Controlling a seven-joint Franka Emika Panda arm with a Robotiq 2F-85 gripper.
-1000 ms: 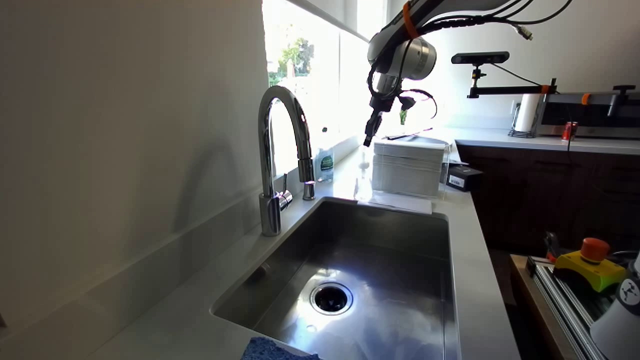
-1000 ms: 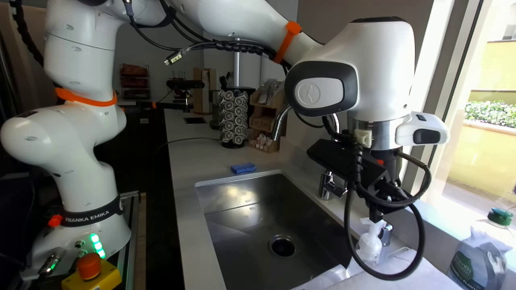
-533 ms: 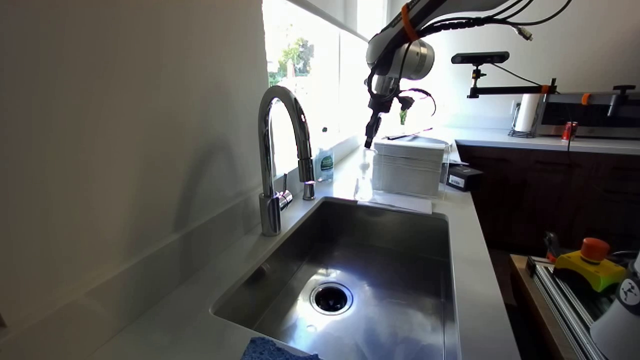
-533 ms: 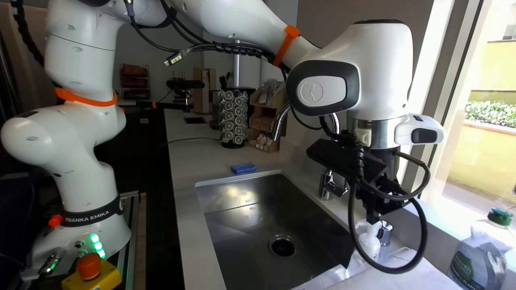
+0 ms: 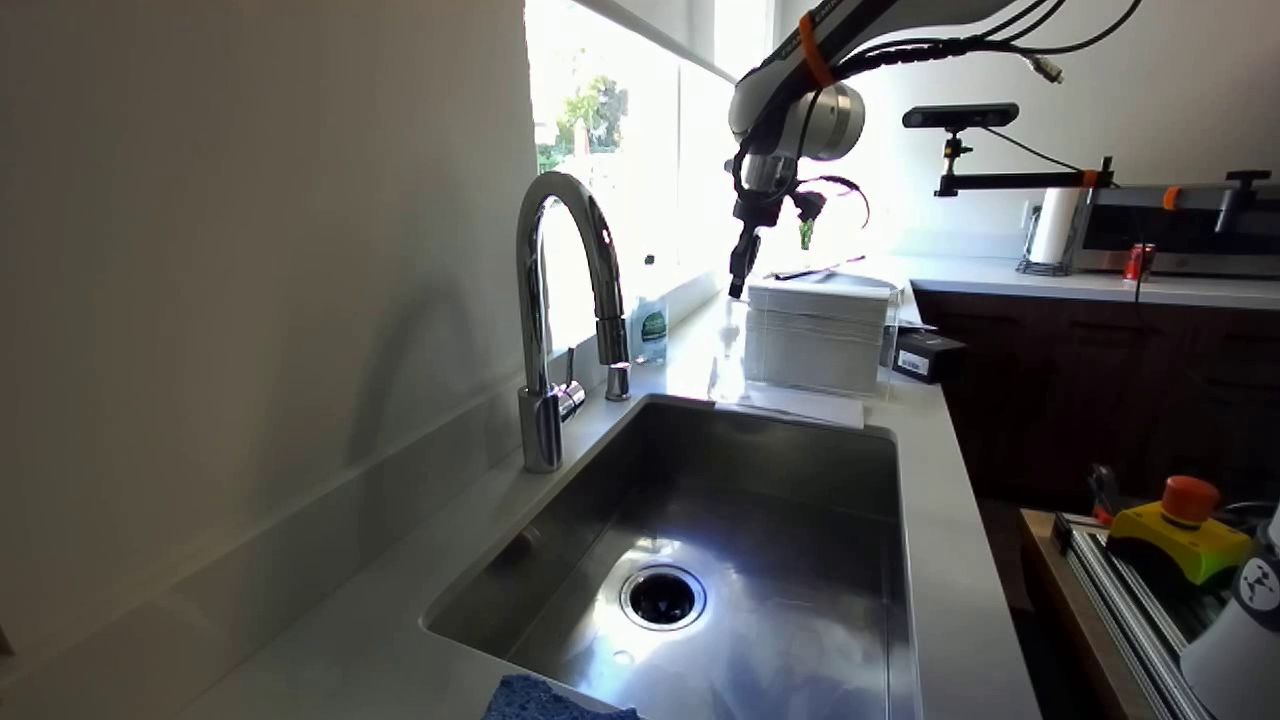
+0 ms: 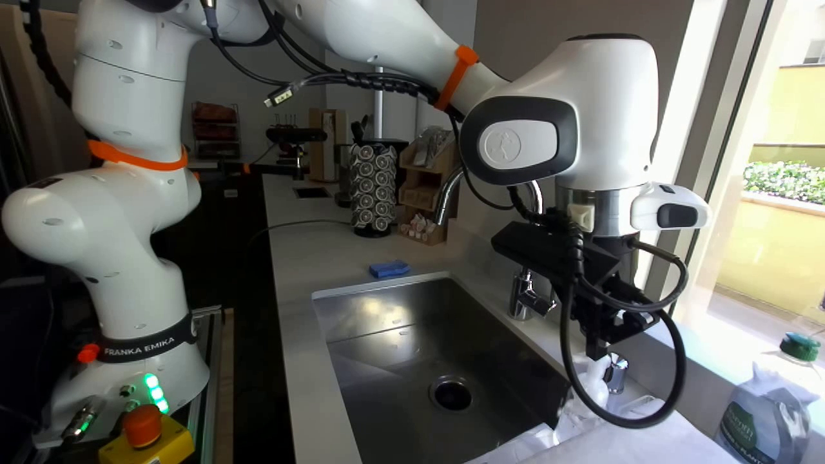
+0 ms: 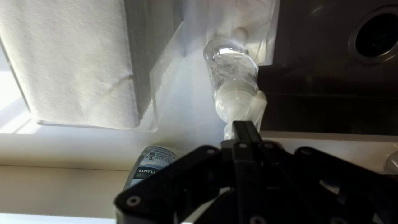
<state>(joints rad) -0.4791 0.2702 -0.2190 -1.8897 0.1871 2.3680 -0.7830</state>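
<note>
My gripper [image 7: 244,126] is shut, its two fingers side by side with nothing between them. It points down at the white pump top [image 7: 238,107] of a clear soap bottle [image 7: 231,67]. The fingertips overlap the pump head in the wrist view; whether they press on it I cannot tell. In an exterior view the gripper [image 6: 597,351] stands right over the pump bottle [image 6: 594,386], partly behind a cable loop. Against the window glare the bottle [image 5: 728,370] is faint, with the gripper [image 5: 737,292] above it.
Beside the bottle is a stack of white paper towels [image 5: 815,335] in a clear holder. A detergent bottle [image 7: 152,163] stands near the window. The steel sink [image 5: 800,560] and chrome faucet [image 5: 532,300] lie alongside. A blue sponge [image 6: 389,269] rests on the counter.
The arm has come down slightly, and the gripper sits a little lower over the pump. The spout, visible in an exterior view a second ago, is now mostly hidden. The gripper has stayed shut.
</note>
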